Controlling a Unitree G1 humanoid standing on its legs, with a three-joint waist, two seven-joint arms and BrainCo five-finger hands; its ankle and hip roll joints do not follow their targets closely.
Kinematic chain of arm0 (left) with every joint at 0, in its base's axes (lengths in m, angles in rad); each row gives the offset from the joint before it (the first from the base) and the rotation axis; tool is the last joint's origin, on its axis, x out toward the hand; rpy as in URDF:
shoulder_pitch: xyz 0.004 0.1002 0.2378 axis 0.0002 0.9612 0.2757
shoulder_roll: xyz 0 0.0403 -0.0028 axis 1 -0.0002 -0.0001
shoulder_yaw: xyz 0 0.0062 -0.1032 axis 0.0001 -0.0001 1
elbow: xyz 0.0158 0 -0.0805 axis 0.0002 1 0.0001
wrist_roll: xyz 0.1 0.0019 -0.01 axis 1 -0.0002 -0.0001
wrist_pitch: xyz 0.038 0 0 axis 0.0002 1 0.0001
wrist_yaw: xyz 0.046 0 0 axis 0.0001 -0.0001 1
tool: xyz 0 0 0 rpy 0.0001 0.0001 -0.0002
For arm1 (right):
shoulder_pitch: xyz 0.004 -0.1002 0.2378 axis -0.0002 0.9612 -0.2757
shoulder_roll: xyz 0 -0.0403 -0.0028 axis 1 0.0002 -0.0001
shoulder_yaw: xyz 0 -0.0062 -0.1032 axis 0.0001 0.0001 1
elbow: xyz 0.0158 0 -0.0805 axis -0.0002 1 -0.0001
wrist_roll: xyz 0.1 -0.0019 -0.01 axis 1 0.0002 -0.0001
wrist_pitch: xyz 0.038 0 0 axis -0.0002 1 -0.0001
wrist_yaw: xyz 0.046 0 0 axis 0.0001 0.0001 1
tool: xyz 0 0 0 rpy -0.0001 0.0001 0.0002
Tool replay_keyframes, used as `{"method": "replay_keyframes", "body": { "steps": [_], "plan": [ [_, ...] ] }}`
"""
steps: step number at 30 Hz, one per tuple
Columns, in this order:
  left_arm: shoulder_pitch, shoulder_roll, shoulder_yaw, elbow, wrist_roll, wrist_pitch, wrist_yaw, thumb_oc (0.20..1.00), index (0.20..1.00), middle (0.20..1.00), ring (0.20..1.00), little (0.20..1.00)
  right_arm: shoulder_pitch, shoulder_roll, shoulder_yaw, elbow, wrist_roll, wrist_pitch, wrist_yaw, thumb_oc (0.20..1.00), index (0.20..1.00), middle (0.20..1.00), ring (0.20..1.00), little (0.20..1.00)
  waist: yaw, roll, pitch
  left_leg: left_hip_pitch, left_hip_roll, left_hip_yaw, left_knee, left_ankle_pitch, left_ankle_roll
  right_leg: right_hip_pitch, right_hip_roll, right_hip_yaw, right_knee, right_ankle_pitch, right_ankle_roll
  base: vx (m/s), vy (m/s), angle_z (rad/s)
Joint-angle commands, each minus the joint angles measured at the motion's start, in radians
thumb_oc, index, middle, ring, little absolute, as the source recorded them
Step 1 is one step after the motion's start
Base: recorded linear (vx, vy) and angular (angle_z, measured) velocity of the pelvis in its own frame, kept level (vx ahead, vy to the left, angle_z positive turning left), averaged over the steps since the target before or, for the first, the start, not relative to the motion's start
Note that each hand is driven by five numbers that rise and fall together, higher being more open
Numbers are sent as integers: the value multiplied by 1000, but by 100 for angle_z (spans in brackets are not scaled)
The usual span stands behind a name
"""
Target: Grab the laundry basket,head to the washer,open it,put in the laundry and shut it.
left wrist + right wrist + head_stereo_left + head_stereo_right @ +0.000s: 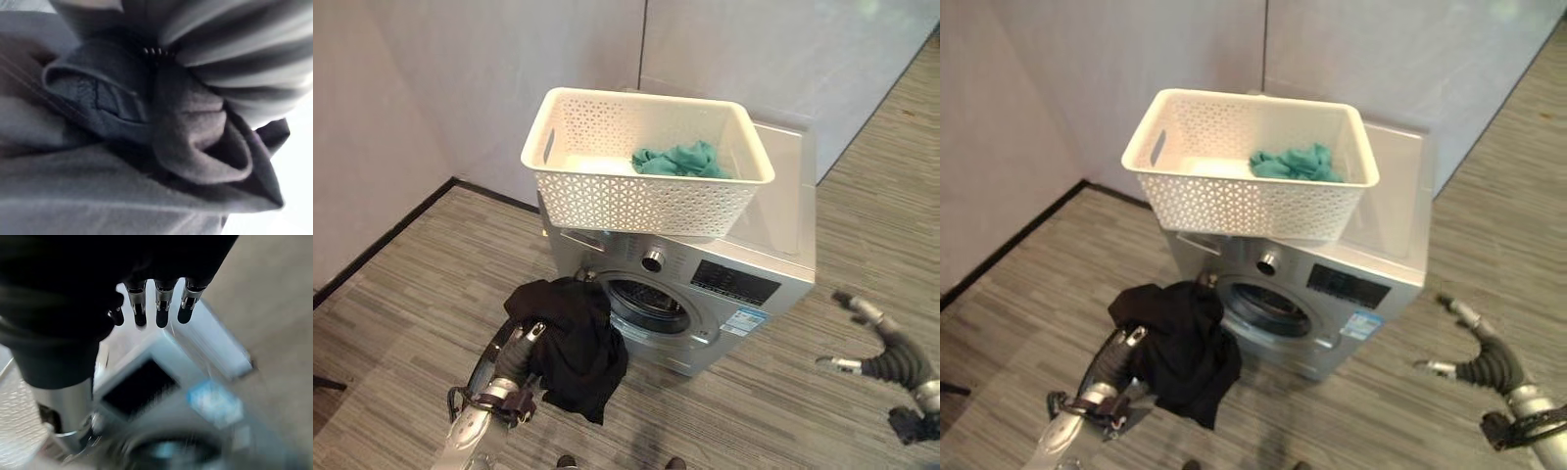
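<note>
Black garment (573, 343) beside washer (705, 284) mouth

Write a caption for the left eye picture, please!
Left hand carries black clothing toward the washer, basket on top.

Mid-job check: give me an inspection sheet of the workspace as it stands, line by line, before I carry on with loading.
Surface: grey striped floor; the washer stands on it, near the wall corner.
Job's things: white laundry basket sits on top of the washer, a teal cloth inside. A black garment hangs in front of the washer's round port; I cannot tell whether the door is open.
Clutter: nothing seen.
Robot hands: left robot hand is gripping the black garment, fingers partly visible. Right robot hand is open, holding nothing, off to the washer's right.
Cables: a black cable loops at the left robot wrist.
Surroundings: plain grey walls with a dark skirting.
</note>
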Motion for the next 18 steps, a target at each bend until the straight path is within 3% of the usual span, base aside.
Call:
{"method": "replay_keyframes", "body": {
  "steps": [1,2,5,6,11,13,17,18],
  "plan": [
    [-43,25,-17,-31,-54,-63,-76,200,200,200,200,200,56,-119,66,130,105,26,158,1000,1000,1000,1000,1000,23,-4,-43,-85,12,90,-31,108,-13,80,14,-12,45,-157,22,-2,-6,-11],
    [-43,24,-16,-29,-54,-64,-76,200,200,200,200,200,51,-120,70,137,106,22,159,1000,1000,1000,1000,1000,22,-5,-44,-85,12,90,-32,108,-13,80,14,-12,45,-157,22,-3,-6,-10],
    [-104,6,-79,22,-48,-66,-40,200,200,200,200,200,-68,10,237,479,0,28,54,1000,1000,1000,1000,1000,33,9,-41,-85,5,87,-31,109,-11,80,10,-19,47,-154,24,-1,1,-2],
    [-107,9,-77,24,-48,-67,-39,200,200,200,200,200,-81,16,246,493,-5,21,50,1000,1000,1000,1000,1000,32,5,-38,-84,5,88,-31,108,-11,80,10,-18,47,-154,24,6,5,-3],
    [-166,-68,-135,84,-31,-47,62,200,200,200,200,200,-321,333,422,949,-236,58,-178,1000,1000,1000,1000,1000,73,23,-32,-91,-7,73,-32,98,7,79,3,-28,43,-160,24,8,1,-3],
    [-221,-80,-188,106,-18,-46,99,200,200,200,200,200,-419,448,472,1105,-195,70,-256,1000,1000,1000,1000,1000,98,28,-12,-107,-15,58,-26,96,12,67,1,-36,56,-171,17,-18,-22,8],
    [-281,-93,-228,140,-11,-53,141,200,200,200,200,200,-499,509,514,1155,-129,68,-296,1000,1000,1000,1000,1000,110,36,22,-127,-22,48,-18,94,17,48,-7,-42,77,-178,12,-69,0,11],
    [-320,-100,-260,147,-20,-65,167,200,200,200,200,200,-551,515,555,1170,-127,68,-329,1000,1000,1000,1000,1000,116,46,61,-156,-25,41,-3,96,20,19,-12,-44,98,-181,7,-176,12,13]
  ]
}}
